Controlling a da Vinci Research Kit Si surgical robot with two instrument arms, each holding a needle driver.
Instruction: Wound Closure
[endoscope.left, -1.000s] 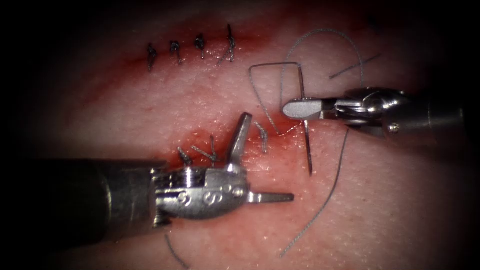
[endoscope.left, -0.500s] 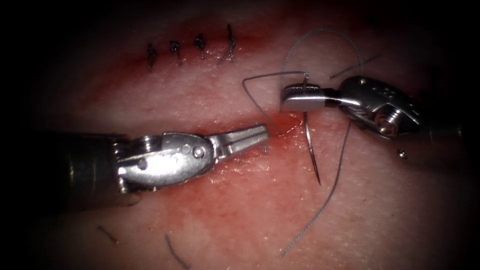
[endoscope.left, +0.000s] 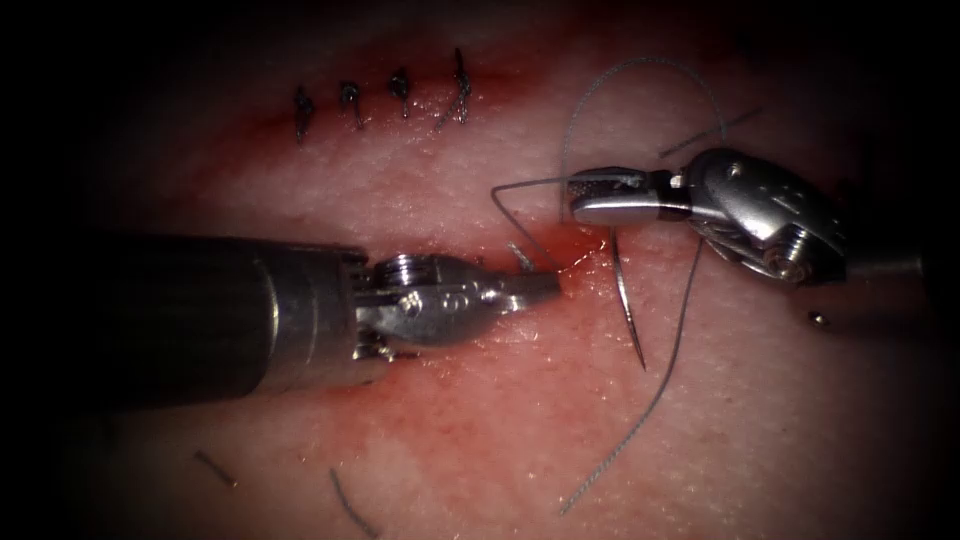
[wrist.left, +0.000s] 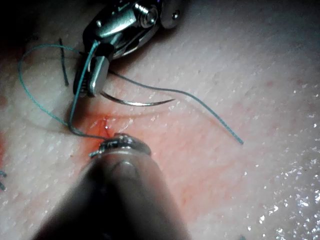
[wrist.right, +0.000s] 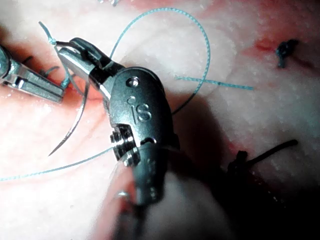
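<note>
Needle (endoscope.left: 625, 300), a thin curved steel sliver, hangs free of the pale pink pork tissue (endoscope.left: 760, 420) just right of the red-wet cut (endoscope.left: 560, 250), its sharp tip lowest. Going left to right in the endoscope view: the left arm's thick dark shaft runs level, and its steel claw (endoscope.left: 535, 287) lies with jaws pressed together, tip at the cut where the grey thread (endoscope.left: 520, 215) leaves the tissue; whether it pinches that thread cannot be told. The right arm's steel claw (endoscope.left: 590, 195), wrist bent back toward the left, clamps the needle near its blunt thread end. Its housing reads "IS" in the right wrist view.
</note>
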